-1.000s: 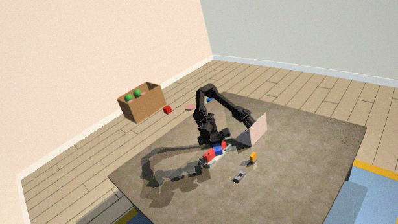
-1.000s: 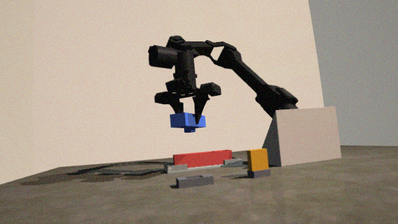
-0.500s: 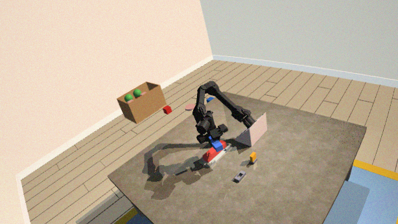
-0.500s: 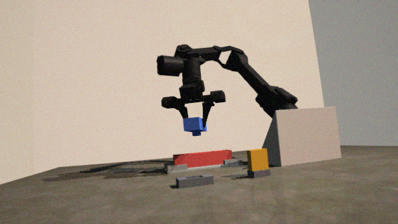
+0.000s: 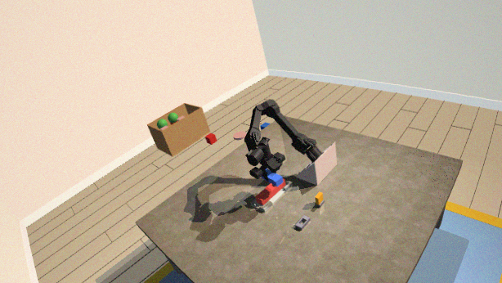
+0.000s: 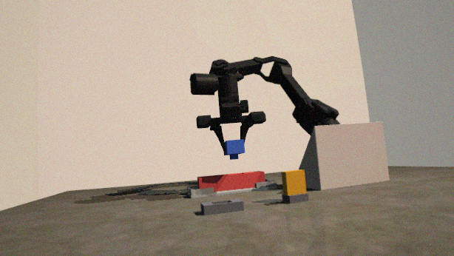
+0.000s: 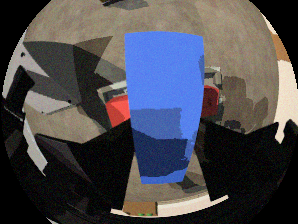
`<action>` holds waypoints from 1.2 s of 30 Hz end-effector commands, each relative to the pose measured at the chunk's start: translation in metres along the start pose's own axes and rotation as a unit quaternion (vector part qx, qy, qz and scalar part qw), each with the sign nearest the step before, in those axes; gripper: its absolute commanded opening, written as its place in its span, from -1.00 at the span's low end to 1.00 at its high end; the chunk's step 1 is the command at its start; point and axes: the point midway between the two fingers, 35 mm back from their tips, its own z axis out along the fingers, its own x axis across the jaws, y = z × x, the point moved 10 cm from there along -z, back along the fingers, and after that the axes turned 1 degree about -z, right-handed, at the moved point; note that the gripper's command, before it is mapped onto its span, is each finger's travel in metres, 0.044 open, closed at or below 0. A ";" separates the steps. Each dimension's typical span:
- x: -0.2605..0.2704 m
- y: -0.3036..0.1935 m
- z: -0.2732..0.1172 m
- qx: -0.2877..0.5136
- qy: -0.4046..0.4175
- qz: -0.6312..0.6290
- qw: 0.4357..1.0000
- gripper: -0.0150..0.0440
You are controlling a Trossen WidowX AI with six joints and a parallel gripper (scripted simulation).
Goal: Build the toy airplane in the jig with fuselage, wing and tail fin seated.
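Wing [image 5: 275,179] [image 6: 234,146] [image 7: 165,75]: blue, likely light, stiff; gripped mid-span by end effector [image 5: 267,172] [image 6: 234,142] [image 7: 167,145]. Fin [image 5: 319,198] [image 6: 294,182]: best pinched by its flat faces.

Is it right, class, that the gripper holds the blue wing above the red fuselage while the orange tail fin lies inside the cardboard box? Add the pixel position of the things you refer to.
The fin's place is wrong: the exterior view shows the orange tail fin [image 5: 319,199] [image 6: 294,183] standing upright in a small grey holder [image 5: 321,204] [image 6: 295,198] on the table. The rest holds.
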 end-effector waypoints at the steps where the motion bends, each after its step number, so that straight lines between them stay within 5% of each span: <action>1: 0.007 -0.008 0.002 0.004 -0.003 -0.027 1.000 -0.49; 6: 0.014 -0.014 0.005 0.008 -0.002 -0.057 0.998 -0.49; 14: 0.014 -0.014 0.005 0.008 -0.002 -0.057 0.998 0.17; 36: 0.013 -0.015 0.014 0.008 -0.002 -0.057 0.998 0.17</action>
